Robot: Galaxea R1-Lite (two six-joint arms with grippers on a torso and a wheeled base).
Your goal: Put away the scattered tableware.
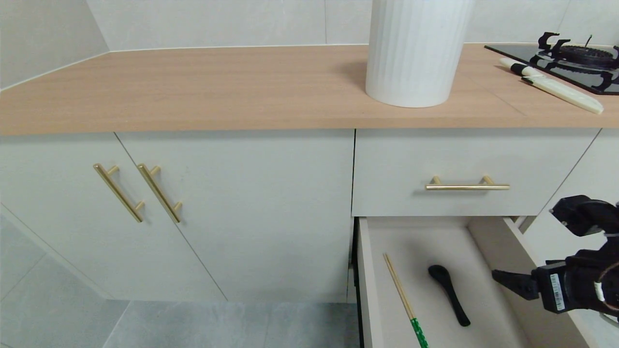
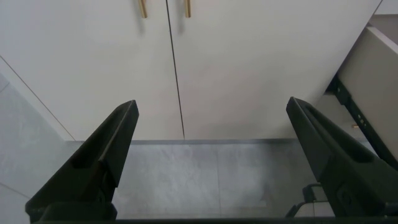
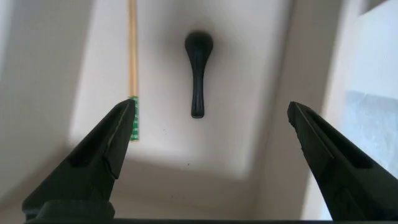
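An open lower drawer (image 1: 365, 270) holds a pair of wooden chopsticks (image 1: 399, 290) with green ends and a black spoon (image 1: 447, 285), lying apart on its pale floor. My right gripper (image 1: 524, 241) hangs open over the drawer's right side with nothing between its fingers. In the right wrist view, the spoon (image 3: 198, 68) and chopsticks (image 3: 132, 50) lie below the right gripper (image 3: 210, 104). A cream-handled knife (image 1: 551, 86) rests on the wooden counter at the far right. My left gripper (image 2: 211, 102) is open and empty, low in front of the cabinet doors (image 2: 180, 68).
A tall white ribbed vase (image 1: 416, 48) stands on the counter above the drawers. A black gas hob (image 1: 580, 58) sits at the back right, behind the knife. The upper drawer with a gold handle (image 1: 466, 186) is closed. Two cabinet doors with gold handles (image 1: 118, 191) are at the left.
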